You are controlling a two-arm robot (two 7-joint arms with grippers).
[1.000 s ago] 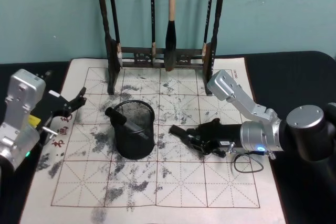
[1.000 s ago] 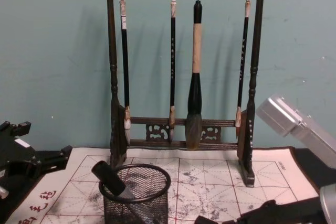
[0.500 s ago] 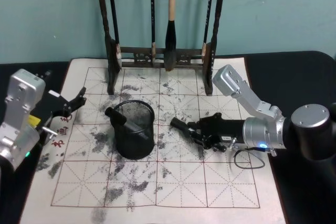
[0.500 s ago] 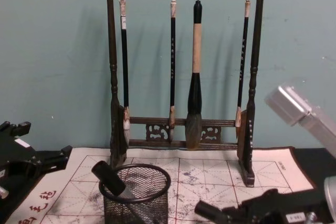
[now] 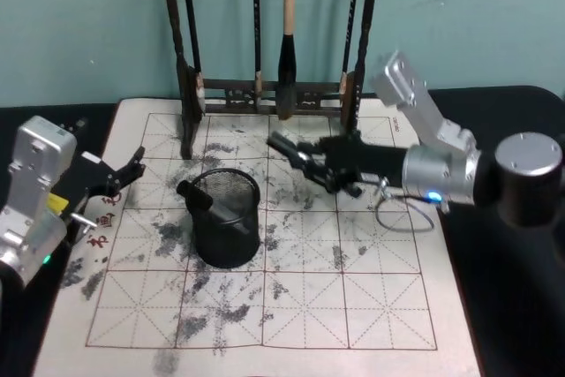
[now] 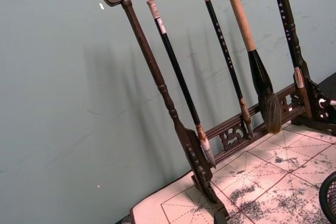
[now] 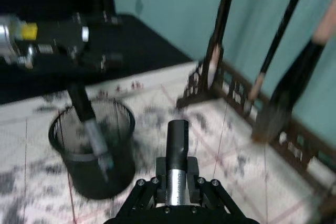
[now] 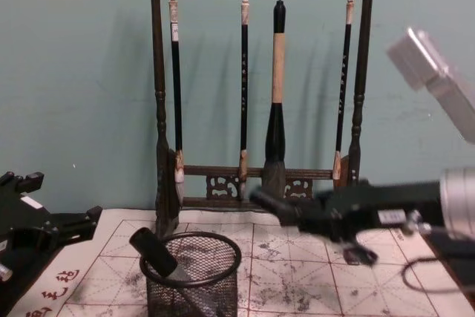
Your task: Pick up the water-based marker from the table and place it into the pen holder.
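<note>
Right claw (image 5: pixel 305 161) is gripping the marker (image 7: pixel 177 153) by its barrel, cap end leading, and carrying it above the mat near the tabletop's rear edge, in front of the rack (image 8: pixel 260 79). The holder (image 5: pixel 226 216) is sitting lower and to the left, mid-mat, already housing one marker. Judgement: centre the leading end over the rim, tilt it down, then release. Left claw (image 5: pixel 131 169) is idling open at the left edge.
</note>
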